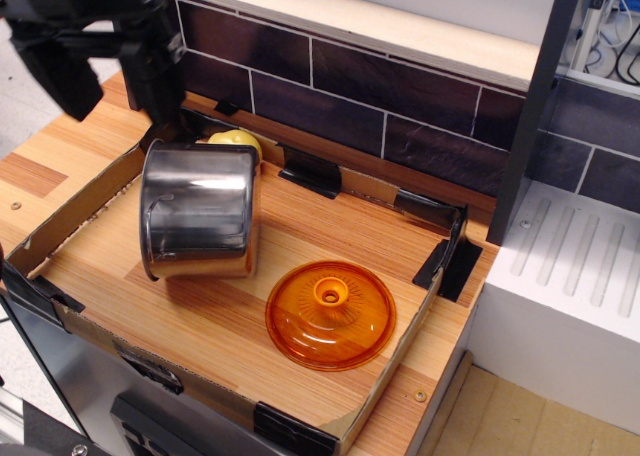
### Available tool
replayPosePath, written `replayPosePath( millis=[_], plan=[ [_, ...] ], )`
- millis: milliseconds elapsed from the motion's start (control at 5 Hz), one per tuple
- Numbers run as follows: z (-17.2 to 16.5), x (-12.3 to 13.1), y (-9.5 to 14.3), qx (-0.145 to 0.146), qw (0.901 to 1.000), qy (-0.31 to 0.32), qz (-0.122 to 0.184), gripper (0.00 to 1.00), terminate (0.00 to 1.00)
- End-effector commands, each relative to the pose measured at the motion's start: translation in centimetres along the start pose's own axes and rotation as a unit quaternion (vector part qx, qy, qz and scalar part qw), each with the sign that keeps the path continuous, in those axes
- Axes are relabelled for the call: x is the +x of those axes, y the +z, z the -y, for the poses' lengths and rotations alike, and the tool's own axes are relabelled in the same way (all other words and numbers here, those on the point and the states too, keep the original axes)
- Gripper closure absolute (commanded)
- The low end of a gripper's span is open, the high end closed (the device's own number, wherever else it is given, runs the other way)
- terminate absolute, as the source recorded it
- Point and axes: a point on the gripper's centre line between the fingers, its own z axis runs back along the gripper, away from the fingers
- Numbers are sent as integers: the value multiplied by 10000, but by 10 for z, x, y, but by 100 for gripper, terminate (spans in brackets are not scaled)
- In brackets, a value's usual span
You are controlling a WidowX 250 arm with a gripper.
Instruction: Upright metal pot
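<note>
The metal pot [198,214] lies on its side in the left part of a shallow cardboard tray [400,361], its mouth turned toward the back wall and a wire loop handle on its left side. My gripper [112,81] is black and blurred at the top left, above and behind the pot's left side. Its two fingers stand apart with nothing between them. It does not touch the pot.
A translucent orange domed lid [330,314] with a knob lies flat in the tray to the pot's right. A yellow object [236,142] sits behind the pot. A dark tiled back wall [380,106] runs behind the tray. A white sink unit [570,296] stands at the right.
</note>
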Motion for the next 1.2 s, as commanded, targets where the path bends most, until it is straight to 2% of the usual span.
replayPosePath(
  millis=[0,200,400,600,1000],
  plan=[
    [-13,2,-8,-444,9960,-769,125,0,0],
    [-15,6,-13,-438,9952,-847,204,0,0],
    [-17,7,-20,-298,9959,-826,213,0,0],
    [-19,4,-32,-210,9964,-816,44,0,0],
    [-4,-5,-51,-413,9952,-846,-255,0,0]
  ],
)
